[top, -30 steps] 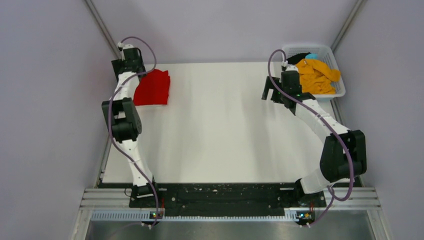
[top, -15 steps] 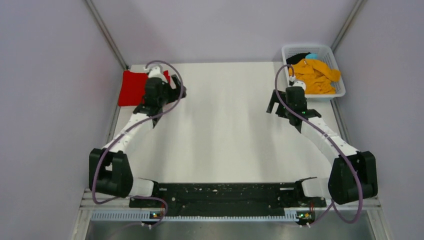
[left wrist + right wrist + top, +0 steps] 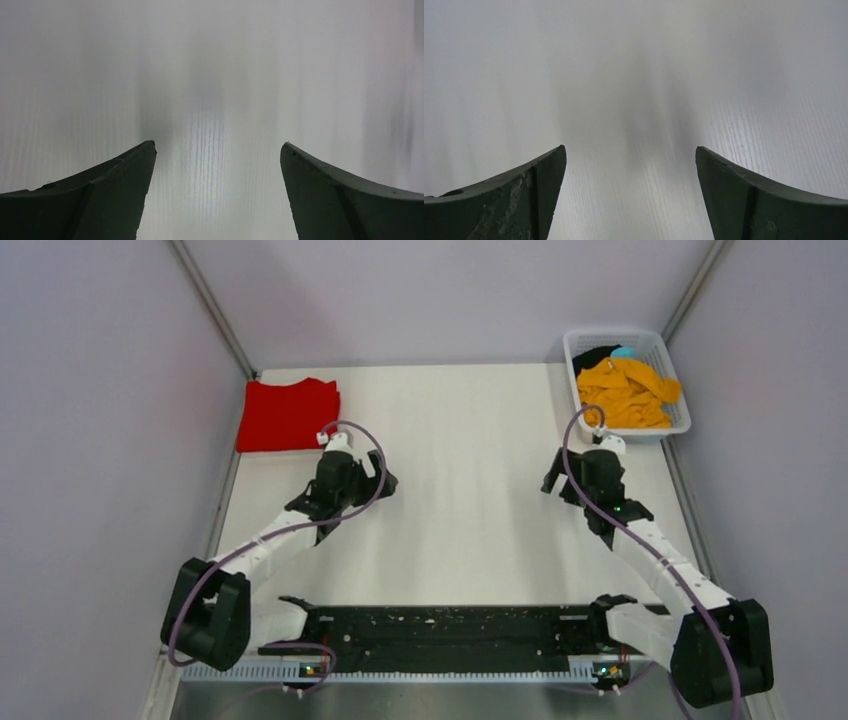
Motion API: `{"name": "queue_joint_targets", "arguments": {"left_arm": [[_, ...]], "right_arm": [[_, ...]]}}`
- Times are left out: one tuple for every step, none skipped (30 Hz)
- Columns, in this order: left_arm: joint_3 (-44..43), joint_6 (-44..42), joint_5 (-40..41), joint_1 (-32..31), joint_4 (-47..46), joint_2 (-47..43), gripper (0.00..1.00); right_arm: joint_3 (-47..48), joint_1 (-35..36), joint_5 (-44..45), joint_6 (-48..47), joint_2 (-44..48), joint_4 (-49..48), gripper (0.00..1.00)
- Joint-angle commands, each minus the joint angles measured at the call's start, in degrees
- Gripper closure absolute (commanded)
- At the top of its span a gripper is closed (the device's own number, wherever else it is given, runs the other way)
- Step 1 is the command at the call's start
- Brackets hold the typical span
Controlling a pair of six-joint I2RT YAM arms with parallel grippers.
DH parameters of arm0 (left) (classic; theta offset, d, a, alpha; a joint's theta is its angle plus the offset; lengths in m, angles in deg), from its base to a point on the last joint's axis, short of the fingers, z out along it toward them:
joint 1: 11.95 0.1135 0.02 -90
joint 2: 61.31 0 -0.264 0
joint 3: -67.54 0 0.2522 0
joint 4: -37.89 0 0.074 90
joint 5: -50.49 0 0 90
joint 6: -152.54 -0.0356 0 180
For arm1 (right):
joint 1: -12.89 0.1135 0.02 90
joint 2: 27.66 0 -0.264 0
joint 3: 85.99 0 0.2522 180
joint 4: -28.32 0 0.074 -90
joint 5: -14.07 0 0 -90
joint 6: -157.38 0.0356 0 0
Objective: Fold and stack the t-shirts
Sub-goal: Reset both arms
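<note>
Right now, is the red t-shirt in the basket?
No, the red t-shirt lies folded on the table, far-left corner, apart from the basket.

Soft, even, bright light fills the overhead view, leaving only faint shadows on the worktop, while both wrist views show it smeared and streaky beyond dark, sharper-edged fingers.

Overhead looks down from behind; wrist views close, facing table; all share it.

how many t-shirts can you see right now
4: red t-shirt folded at far left, orange-yellow t-shirt in the basket, black and light blue t-shirts partly under it. More may be hidden there.
</note>
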Motion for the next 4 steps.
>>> {"name": "queue_joint_targets", "arguments": {"left_arm": [[-2.6,0.6,3.4,-0.1,-2.3,-2.4,0.01],[-2.7,0.8,3.7,-0.1,-2.3,-2.5,0.01],[-2.8,0.8,3.9,-0.1,-2.2,-2.6,0.01],[-3.1,0.8,4.3,-0.1,-1.6,-3.0,0.01]], "right_arm": [[0.1,-0.2,2.9,1.1,2.5,-3.6,0.01],[0.1,-0.2,3.0,1.0,2.8,-3.8,0.01],[0.2,-0.2,3.0,0.9,3.1,-3.9,0.01],[0.3,-0.2,2.8,0.9,3.4,-3.9,0.01]]}}
